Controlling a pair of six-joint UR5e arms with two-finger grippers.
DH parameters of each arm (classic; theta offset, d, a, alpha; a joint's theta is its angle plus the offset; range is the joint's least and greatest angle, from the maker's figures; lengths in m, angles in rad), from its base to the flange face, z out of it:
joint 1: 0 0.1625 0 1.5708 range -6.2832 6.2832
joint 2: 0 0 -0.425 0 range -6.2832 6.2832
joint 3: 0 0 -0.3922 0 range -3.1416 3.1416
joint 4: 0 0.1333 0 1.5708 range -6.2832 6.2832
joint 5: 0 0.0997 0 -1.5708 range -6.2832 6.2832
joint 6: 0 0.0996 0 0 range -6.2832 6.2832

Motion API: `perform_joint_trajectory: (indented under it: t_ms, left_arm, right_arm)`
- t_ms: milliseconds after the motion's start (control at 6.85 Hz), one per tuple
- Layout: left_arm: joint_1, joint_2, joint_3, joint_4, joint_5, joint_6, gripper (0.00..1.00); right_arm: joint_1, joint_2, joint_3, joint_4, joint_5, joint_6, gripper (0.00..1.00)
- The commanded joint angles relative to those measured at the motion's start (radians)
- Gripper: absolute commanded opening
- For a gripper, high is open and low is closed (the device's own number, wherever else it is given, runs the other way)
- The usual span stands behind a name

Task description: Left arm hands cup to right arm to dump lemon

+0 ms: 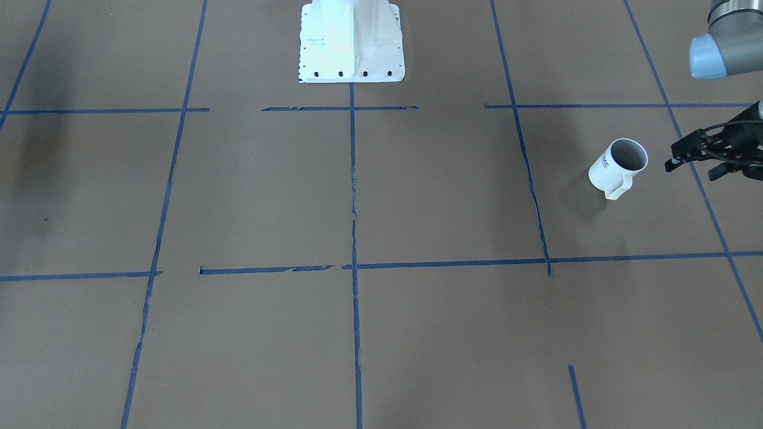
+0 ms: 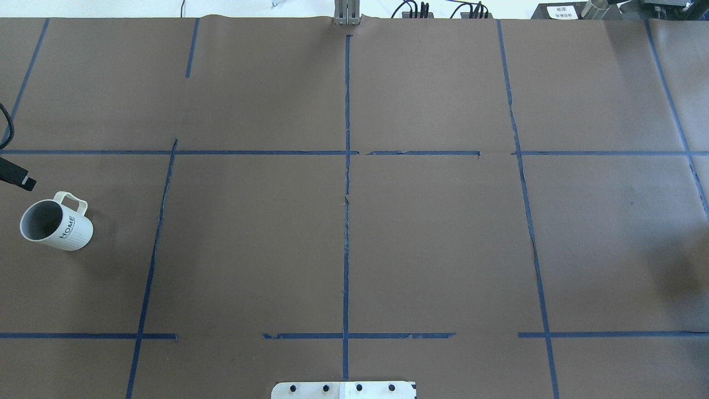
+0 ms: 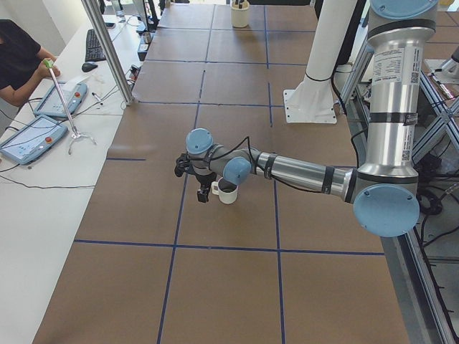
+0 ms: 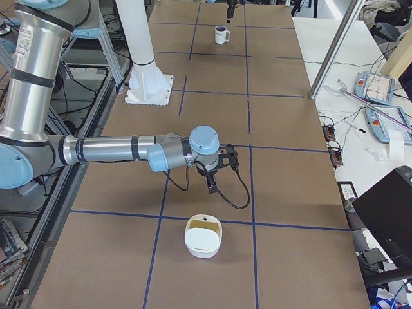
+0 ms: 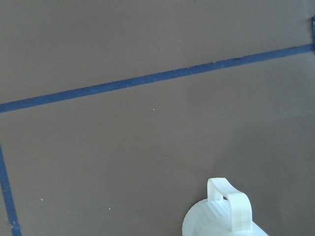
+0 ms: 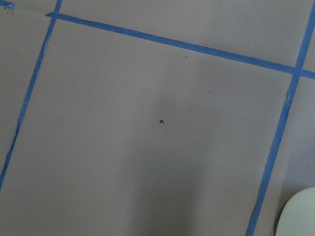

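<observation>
The white cup [image 1: 619, 167] with "HOME" lettering stands upright on the brown table, handle toward the operators' side. It also shows in the overhead view [image 2: 56, 224], the left side view [image 3: 227, 192], far off in the right side view [image 4: 221, 34], and its handle in the left wrist view [image 5: 230, 209]. My left gripper [image 1: 690, 168] is open and hovers just beside the cup without touching it. My right gripper [image 4: 216, 168] shows only in the right side view, and it is open. The lemon is not in view.
A white bowl [image 4: 203, 237] sits on the table near the right gripper; its rim shows in the right wrist view [image 6: 301, 216]. The white robot base [image 1: 351, 42] stands at the table's middle edge. Blue tape lines grid the table. An operator sits at a side desk [image 3: 18, 57].
</observation>
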Motion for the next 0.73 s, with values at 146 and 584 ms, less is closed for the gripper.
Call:
perform_joint_trajectory:
  t_ms: [146, 584]
  left_arm:
    - [0.068, 0.079, -0.013, -0.097, 0.011, -0.055, 1.0]
    - [0.168, 0.066, 0.003, -0.111, 0.04, -0.164, 0.63]
  right_arm:
    - [-0.012, 0.001, -0.001, -0.001, 0.0, 0.002, 1.0]
    - [-0.018, -0.001, -0.003, -0.003, 0.0, 0.005, 1.0]
